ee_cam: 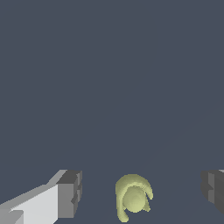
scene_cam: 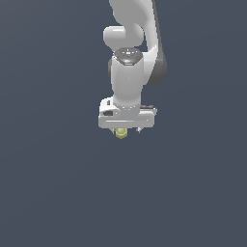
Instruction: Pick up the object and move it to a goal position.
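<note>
The object (scene_cam: 121, 132) is a tiny yellow-green roundish item, seen just under the white gripper body in the exterior view. In the wrist view the object (ee_cam: 133, 198) lies between the two grey fingertips with a gap on each side. My gripper (ee_cam: 141, 192) is open around it, with one fingertip (ee_cam: 70, 192) on one side and the other (ee_cam: 213, 189) on the other side. In the exterior view my gripper (scene_cam: 126, 130) hangs straight down from the white arm. The fingers are mostly hidden behind the gripper body there.
A flat dark grey surface (scene_cam: 58, 183) fills both views. No goal marker shows in either view.
</note>
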You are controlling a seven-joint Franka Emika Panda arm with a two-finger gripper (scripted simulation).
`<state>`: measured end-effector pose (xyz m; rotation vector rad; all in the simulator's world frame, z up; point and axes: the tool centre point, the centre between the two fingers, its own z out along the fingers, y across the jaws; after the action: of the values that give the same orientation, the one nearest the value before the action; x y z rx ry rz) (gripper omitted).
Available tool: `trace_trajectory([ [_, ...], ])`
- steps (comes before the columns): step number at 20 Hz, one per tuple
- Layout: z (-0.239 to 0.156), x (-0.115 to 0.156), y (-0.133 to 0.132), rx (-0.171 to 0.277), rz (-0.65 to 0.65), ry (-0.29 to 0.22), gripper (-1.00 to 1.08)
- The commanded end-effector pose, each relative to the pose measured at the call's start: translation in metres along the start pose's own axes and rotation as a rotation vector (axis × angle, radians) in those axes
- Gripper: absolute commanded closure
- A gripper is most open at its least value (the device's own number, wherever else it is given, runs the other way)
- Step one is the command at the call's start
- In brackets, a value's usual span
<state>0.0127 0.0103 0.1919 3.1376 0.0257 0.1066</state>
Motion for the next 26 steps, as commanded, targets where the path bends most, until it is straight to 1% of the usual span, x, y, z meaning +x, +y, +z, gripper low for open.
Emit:
trace_trajectory([
  [1, 0.000, 0.000, 0.000, 0.000, 0.000, 0.000, -0.92],
  [10, 0.000, -0.005, 0.010, 0.010, 0.046, -0.007, -0.92],
  [17, 0.004, -0.007, 0.010, 0.010, 0.042, -0.009, -0.92],
  [22, 0.018, -0.020, 0.012, 0.009, 0.031, -0.018, -0.92],
  [26, 0.037, -0.038, 0.014, 0.007, 0.016, -0.029, -0.92],
])
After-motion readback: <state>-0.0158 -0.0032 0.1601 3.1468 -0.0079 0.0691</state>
